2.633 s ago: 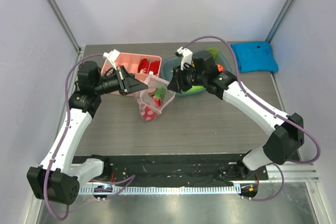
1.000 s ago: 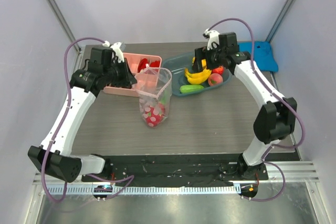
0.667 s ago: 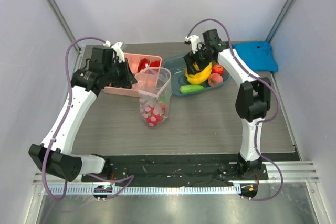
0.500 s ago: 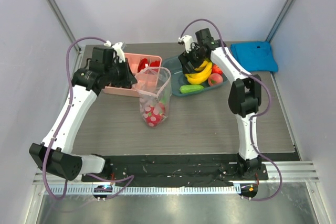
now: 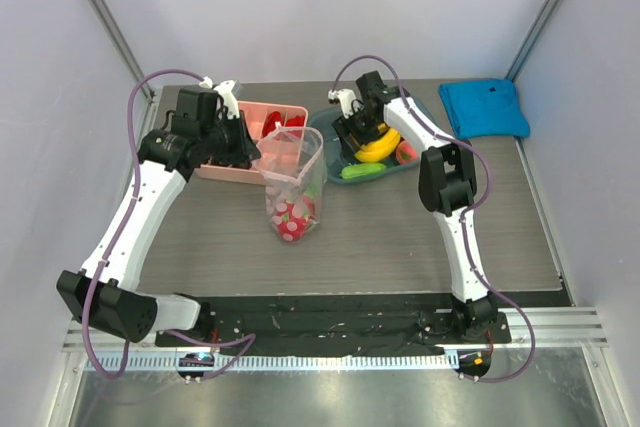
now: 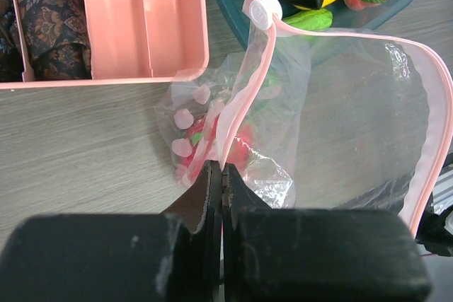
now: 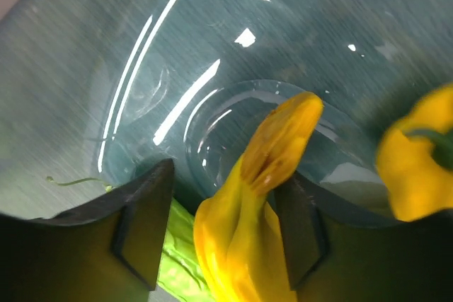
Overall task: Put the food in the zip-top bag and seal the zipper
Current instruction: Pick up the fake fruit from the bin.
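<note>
1. Since the right gripper (image 7: 223, 199) stands parted astride the bananas (image 7: 283, 139), not yet clamped, a pinch on the curved tip alone may squirt them back into the teal tray (image 7: 177, 40); the pepper (image 7: 417, 146) just beside could get knocked.
2. The left gripper (image 6: 214, 175) is clenched on the zipper (image 6: 244, 90) of the zip-top bag (image 6: 354, 118); a slip there would collapse the mouth.
3. The bananas lie between the right fingers, inside the tray; the bag stands on the table (image 6: 71, 139), near the tray's left side.
</note>
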